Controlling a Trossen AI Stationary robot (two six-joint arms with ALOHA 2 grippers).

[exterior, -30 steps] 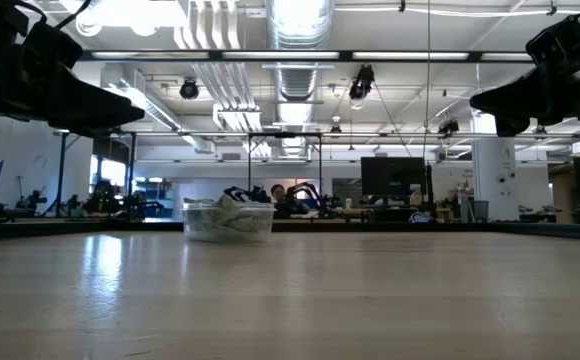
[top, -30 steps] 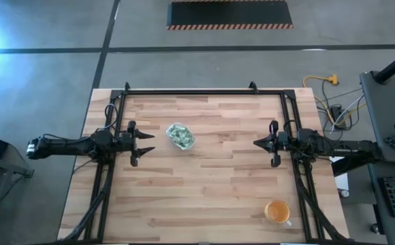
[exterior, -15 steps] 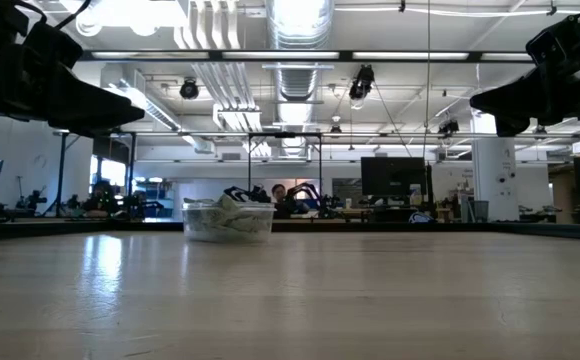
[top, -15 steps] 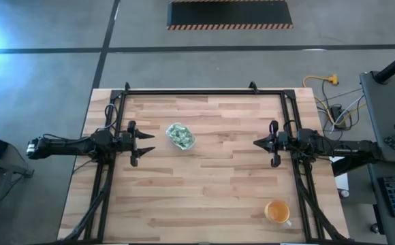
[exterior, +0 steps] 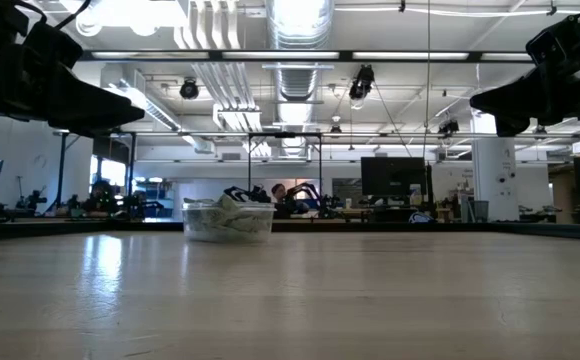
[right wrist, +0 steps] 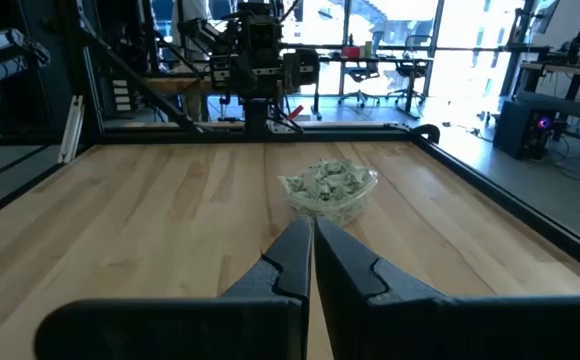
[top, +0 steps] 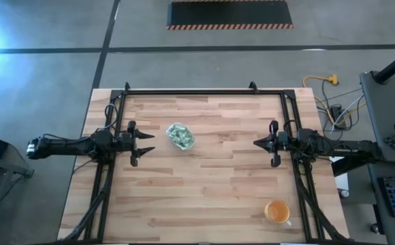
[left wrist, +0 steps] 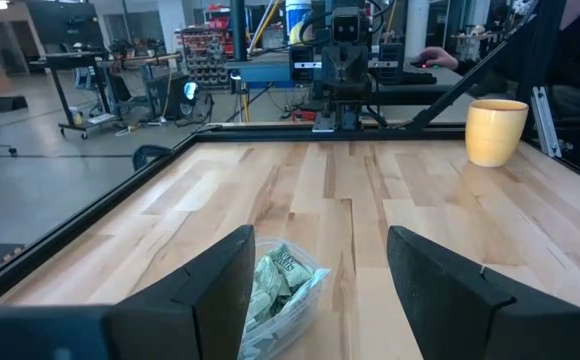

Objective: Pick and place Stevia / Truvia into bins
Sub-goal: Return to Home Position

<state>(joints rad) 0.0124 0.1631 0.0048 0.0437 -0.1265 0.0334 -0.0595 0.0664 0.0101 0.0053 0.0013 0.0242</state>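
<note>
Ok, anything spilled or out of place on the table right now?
Nothing stands out. The Stevia packets all sit inside the clear tub, which stands upright; none lie loose on the table. The orange cup is upright on the right arm's side. Left gripper open, right gripper shut, both empty.

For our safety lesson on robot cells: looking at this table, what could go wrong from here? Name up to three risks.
The Stevia packets heap above the rim of the clear bin; a nudge might spill some.
That bin sits just ahead of the left gripper's open fingers, so a forward move could knock it.
The orange cup stands near the front edge of the table; a low arm sweep might tip it.
</note>
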